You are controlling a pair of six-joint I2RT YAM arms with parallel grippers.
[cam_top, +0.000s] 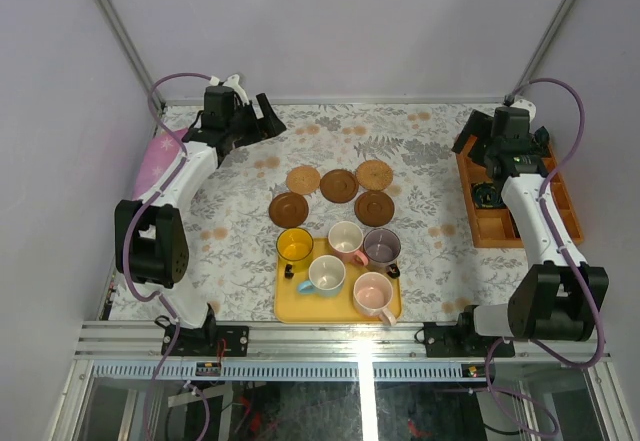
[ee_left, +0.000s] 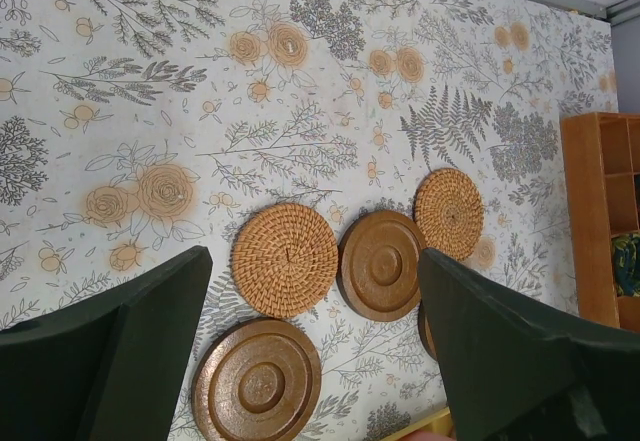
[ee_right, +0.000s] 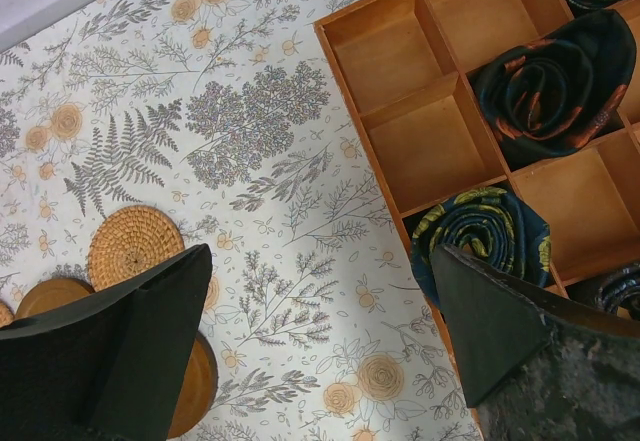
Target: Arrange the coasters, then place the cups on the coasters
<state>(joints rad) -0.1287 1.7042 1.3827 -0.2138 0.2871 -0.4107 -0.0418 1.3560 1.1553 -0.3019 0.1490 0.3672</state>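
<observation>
Left claw (ee_left: pixel 312 261) hangs open and empty, upper left of the top view. Five coasters (cam_top: pixel 338 185) lie at centre: thin, light, stiff, probably best pinched at an edge. Cups (cam_top: pixel 346 237) stand on the yellow tray (cam_top: pixel 285 308) below, likely fragile; grip the rim. Right claw (ee_right: pixel 320 256), upper right, is open too. Some cups hide their handles.

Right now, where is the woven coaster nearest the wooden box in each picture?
Top external: woven coaster at the far row's right end.
Left wrist: woven coaster right of centre.
Right wrist: woven coaster lower left.
Shared landmark: wooden box, on the right everywhere.
</observation>
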